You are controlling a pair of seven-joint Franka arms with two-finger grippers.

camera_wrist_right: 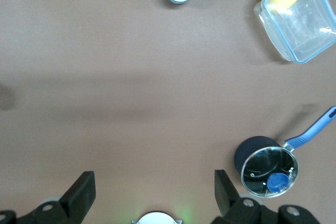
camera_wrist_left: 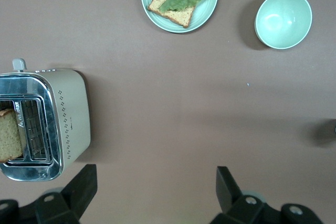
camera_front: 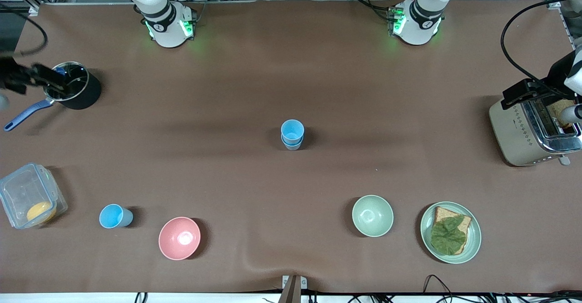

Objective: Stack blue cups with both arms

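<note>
**Ana:** Cups first: how many are stacked?

**Ben:** Two, by the look of it. The stack (camera_front: 292, 134) stands mid-table, one cup nested in the other, upright. A third cup (camera_front: 116, 216) stands alone toward the right arm's end, nearer the front camera than the stack, just beside the pink bowl (camera_front: 179, 238).

**Ana:** So one cup is left?

**Ben:** I judge so. That lone cup must go onto the stack; I see no other blue cup.

**Ana:** And the grippers?

**Ben:** Both are up and holding nothing. The right gripper (camera_wrist_right: 152, 195) is spread wide, over the table near the pot (camera_front: 72, 86). The left gripper (camera_wrist_left: 156, 192) is spread wide too, over the table just beside the toaster (camera_front: 532, 132).

**Ana:** Which arm should take the last cup?

**Ben:** Probably the right one; the cup is at its end, in plain sight of its wrist camera. It is well apart from the stack, so a long carry remains.

**Ana:** Anything in the way?

**Ben:** The pink bowl is close to the cup; the green bowl (camera_front: 372, 215) and the plate (camera_front: 473, 239) are well apart from both.
</note>
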